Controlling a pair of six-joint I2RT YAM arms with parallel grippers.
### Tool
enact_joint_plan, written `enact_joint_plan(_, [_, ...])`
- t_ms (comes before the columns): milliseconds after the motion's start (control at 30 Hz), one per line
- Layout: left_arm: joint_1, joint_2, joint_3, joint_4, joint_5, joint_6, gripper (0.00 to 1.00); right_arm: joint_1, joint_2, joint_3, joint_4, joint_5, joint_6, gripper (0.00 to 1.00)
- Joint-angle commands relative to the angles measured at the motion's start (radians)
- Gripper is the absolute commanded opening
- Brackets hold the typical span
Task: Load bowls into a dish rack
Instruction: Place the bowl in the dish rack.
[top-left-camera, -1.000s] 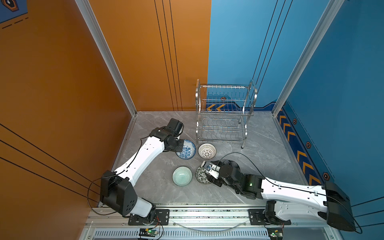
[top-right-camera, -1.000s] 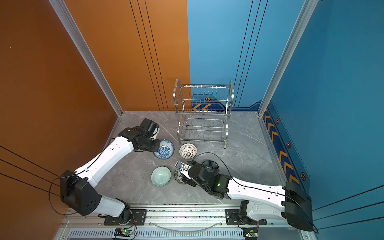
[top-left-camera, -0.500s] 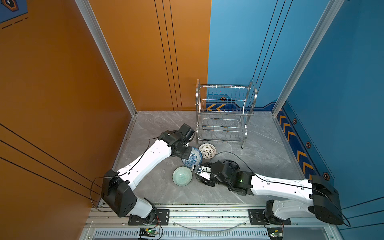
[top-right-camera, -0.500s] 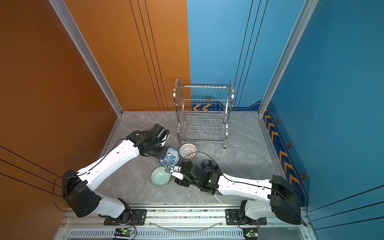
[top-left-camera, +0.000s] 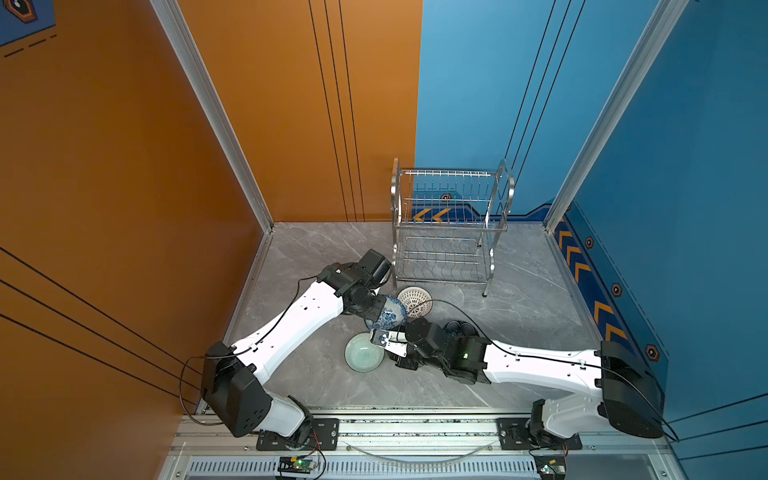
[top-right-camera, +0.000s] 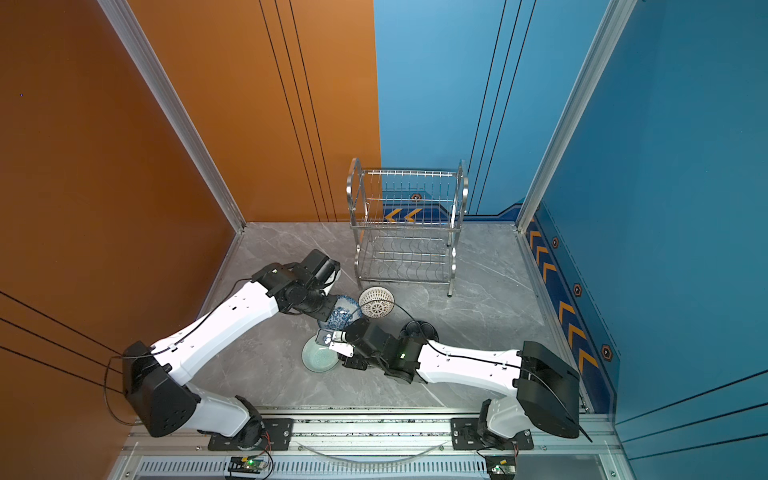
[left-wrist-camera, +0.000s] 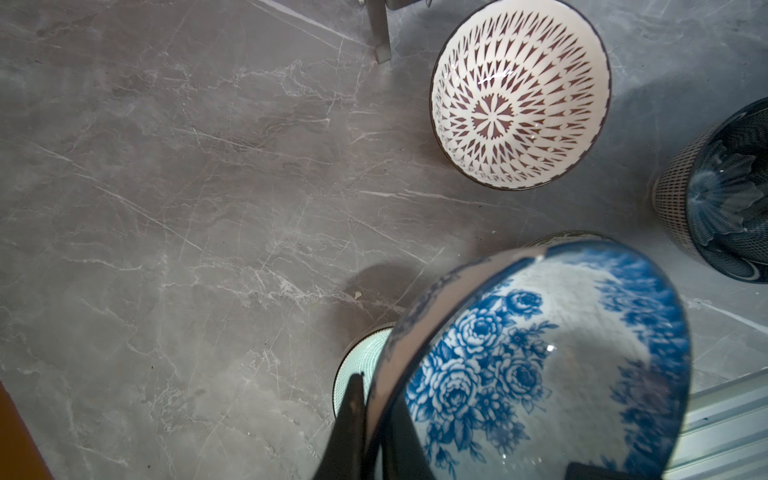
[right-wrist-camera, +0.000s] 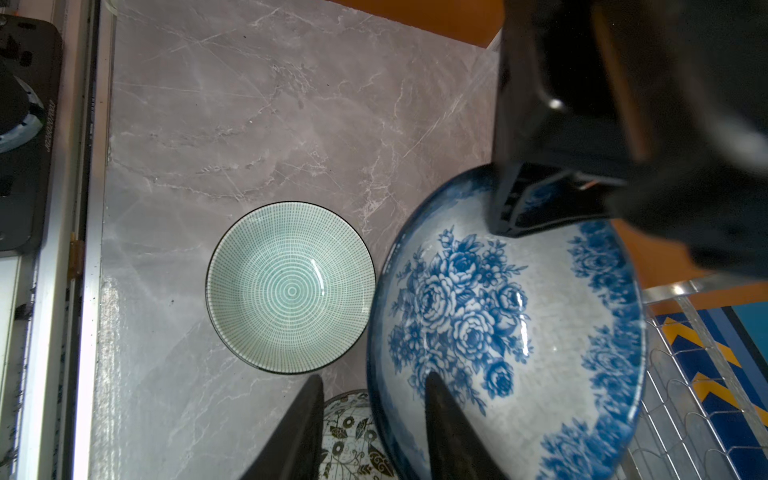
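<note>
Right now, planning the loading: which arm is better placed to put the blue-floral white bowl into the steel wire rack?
Probably left: the left pincer clamps the blue-floral white ceramic bowl near the steel wire dish rack; the right pincer merely straddles its rim, jaws open.

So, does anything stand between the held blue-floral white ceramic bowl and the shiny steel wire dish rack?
Yes: the white lattice-patterned round bowl sits on the tabletop by the dish rack's near corner leg, between the left gripper's blue-floral bowl and the lower shelf.

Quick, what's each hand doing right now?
Left hand: closed, holding the blue-floral bowl by its rim.
Right hand: open, astride the same bowl's rim, not yet gripping.
</note>
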Motion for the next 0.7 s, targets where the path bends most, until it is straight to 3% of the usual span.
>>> enact_joint_plan(0, [-0.005, -0.034, 0.026, -0.006, 0.039, -0.016, 0.0, 0.009, 0.016, 0.027, -0.021, 0.006, -0.012, 0.4])
enact_joint_plan(367, [0.029, -0.044, 0.023, -0.007, 0.189, 0.02, 0.0, 0.006, 0.017, 0.017, -0.004, 0.011, -0.036, 0.35])
enact_joint_plan(667, [0.029, -0.037, 0.025, -0.005, 0.198, 0.018, 0.0, 0.002, 0.056, 0.068, -0.1, -0.004, -0.055, 0.2])
